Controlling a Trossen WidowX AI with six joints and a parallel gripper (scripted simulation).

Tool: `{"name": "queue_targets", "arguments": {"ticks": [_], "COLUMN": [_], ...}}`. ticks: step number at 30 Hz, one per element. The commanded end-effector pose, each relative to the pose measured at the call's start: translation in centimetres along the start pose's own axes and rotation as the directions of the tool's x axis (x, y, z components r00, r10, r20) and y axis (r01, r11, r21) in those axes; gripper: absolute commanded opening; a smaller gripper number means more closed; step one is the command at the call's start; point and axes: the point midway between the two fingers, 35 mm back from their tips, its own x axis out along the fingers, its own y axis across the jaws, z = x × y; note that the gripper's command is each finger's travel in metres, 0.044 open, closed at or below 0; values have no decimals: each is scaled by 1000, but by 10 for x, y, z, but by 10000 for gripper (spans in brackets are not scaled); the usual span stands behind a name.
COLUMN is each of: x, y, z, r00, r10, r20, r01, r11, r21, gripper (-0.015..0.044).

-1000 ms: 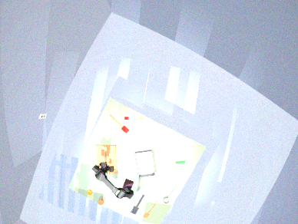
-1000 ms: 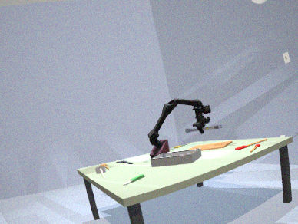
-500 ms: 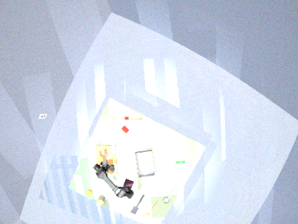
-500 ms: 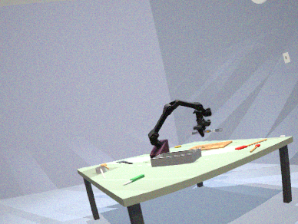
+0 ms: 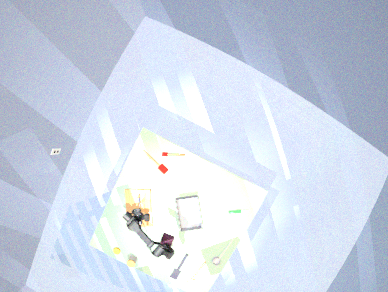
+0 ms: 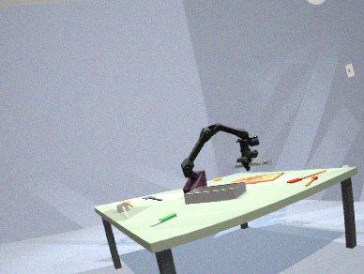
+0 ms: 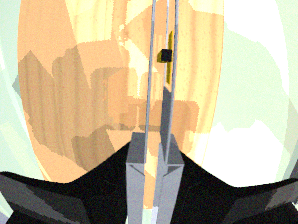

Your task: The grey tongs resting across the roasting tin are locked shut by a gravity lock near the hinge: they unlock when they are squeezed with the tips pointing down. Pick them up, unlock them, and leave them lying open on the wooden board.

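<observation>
One black robot arm [image 5: 145, 239] [image 6: 205, 136] goes up, bends over, and points its claw [image 5: 140, 214] [image 6: 248, 167] [image 7: 149, 145] down. The claw has two fingers, just a little bit apart, and they pinch one pair of long, thin, grey metal tongs [image 6: 251, 164] [image 7: 167, 110]. The tongs are up in the air, over one flat brown wooden board [image 5: 128, 195] [image 6: 269, 178] [image 7: 45, 75] that is under the claw. Their long way lies nearly flat, across the way the claw points. I can't tell which way the tips point. Well apart from the claw are one grey metal roasting tin [image 5: 199, 215] [image 6: 216, 193] and one knife with a green handle [image 5: 235, 211] [image 6: 168, 217].
</observation>
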Motion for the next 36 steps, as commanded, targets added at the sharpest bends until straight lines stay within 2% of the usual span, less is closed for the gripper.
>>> {"name": "queue_targets", "arguments": {"ticks": [1, 25, 36], "x": [6, 37, 37], "y": [0, -3, -3], "z": [0, -4, -4], "r00": [1000, 1000, 1000], "r10": [-2, -4, -3], "r20": [6, 6, -2], "r01": [2, 4, 3], "r11": [1000, 1000, 1000], "r21": [-4, -4, 0], "gripper": [-150, -150, 139]}}
